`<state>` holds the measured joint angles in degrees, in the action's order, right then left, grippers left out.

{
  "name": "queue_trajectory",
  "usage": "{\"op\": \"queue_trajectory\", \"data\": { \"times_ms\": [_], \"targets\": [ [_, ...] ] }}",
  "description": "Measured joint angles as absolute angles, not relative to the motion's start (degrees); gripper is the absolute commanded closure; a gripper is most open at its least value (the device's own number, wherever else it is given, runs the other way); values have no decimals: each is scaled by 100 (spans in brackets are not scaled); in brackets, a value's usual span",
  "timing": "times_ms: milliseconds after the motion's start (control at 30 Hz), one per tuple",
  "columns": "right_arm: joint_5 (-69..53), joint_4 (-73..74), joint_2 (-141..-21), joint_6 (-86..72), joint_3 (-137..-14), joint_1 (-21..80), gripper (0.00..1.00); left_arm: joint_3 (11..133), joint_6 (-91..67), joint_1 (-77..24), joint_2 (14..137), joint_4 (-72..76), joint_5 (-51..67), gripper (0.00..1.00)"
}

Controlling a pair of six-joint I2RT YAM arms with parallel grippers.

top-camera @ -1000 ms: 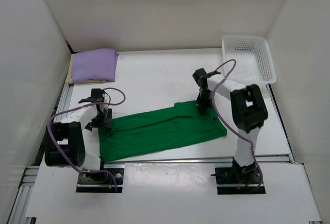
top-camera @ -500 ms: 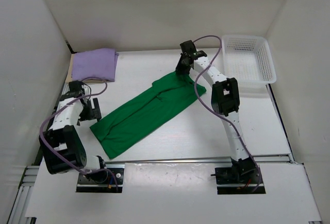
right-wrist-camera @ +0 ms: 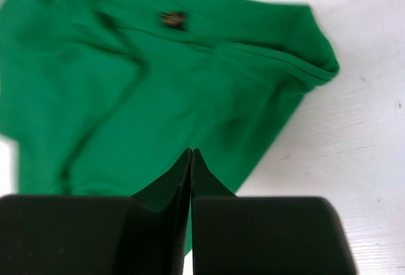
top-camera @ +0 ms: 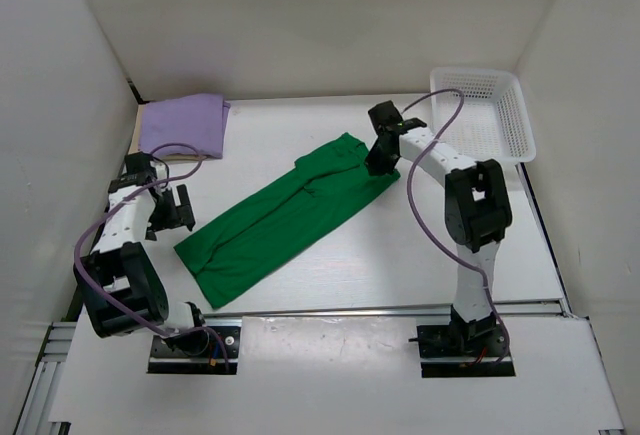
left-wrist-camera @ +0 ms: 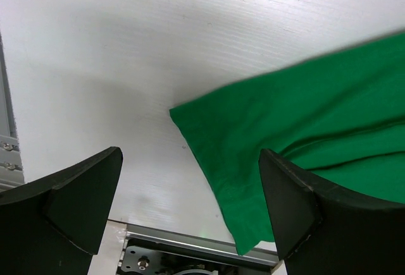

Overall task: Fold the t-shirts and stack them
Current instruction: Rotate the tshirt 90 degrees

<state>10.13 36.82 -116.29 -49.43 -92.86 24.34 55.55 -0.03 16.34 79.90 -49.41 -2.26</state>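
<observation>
The bright green t-shirt (top-camera: 285, 220) lies on the table as a long folded band, running diagonally from near left to far right. My left gripper (top-camera: 172, 213) stands open just left of the band's near-left end, touching nothing. In the left wrist view its fingers (left-wrist-camera: 82, 193) stand wide apart above that green corner (left-wrist-camera: 253, 142). My right gripper (top-camera: 377, 160) hovers over the band's far-right end, shut, and no cloth shows between the pressed tips (right-wrist-camera: 191, 153). A folded light purple t-shirt (top-camera: 181, 125) rests at the back left on a tan one (top-camera: 168, 158), of which only an edge shows.
A white lattice basket (top-camera: 482, 110) stands at the back right corner. White walls close in the table on three sides. A metal rail (left-wrist-camera: 190, 243) runs along the near edge, close to the green shirt's near-left end.
The right arm swung the green shirt's right end toward the back, turning the band diagonal, then drew back a little. The left gripper opened and withdrew to the left.
</observation>
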Motion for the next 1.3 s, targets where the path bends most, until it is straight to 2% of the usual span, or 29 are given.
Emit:
{"op": "queue_trajectory", "data": {
  "times_ms": [133, 333, 467, 567, 767, 800, 833, 900, 1033, 1167, 1300],
  "targets": [
    [1002, 4016, -12254, -5100, -9389, 2456, 100, 5500, -1, 1645, 7977, -4943, -211, 0],
    [945, 4366, -12877, -5231, -10335, 2421, 100, 5435, -1, 1678, 7769, -4969, -276, 0],
    [620, 4689, -13797, -5408, -11872, 2255, 100, 5422, -1, 1678, 7706, -4984, -344, 0],
    [399, 4141, -14586, -5540, -13056, 2075, 100, 5415, -1, 1678, 7730, -5013, -368, 0],
    [471, 2241, -15218, -5780, -13644, 1916, 84, 5741, -1, 1669, 7867, -5146, -366, 0],
    [443, 2010, -15238, -5776, -13679, 1914, 75, 5863, -1, 1669, 7867, -5146, -353, 0],
    [355, 1806, -15229, -5743, -13655, 1918, 70, 6003, -1, 1669, 7863, -5133, -322, 0],
    [132, 1487, -14969, -5590, -13325, 1935, 59, 6204, -3, 1669, 7808, -5074, -231, 0],
    [-91, 1422, -13325, -4908, -11273, 2088, 41, 6270, -1, 1671, 7529, -5061, -91, 0],
    [176, 1682, -11168, -4294, -9620, 2521, 33, 6261, -1, 1697, 7164, -5076, -93, 0],
    [545, 1691, -9080, -4329, -8016, 3203, 30, 6261, -1, 1719, 6508, -5087, -233, 0]
  ]
}}
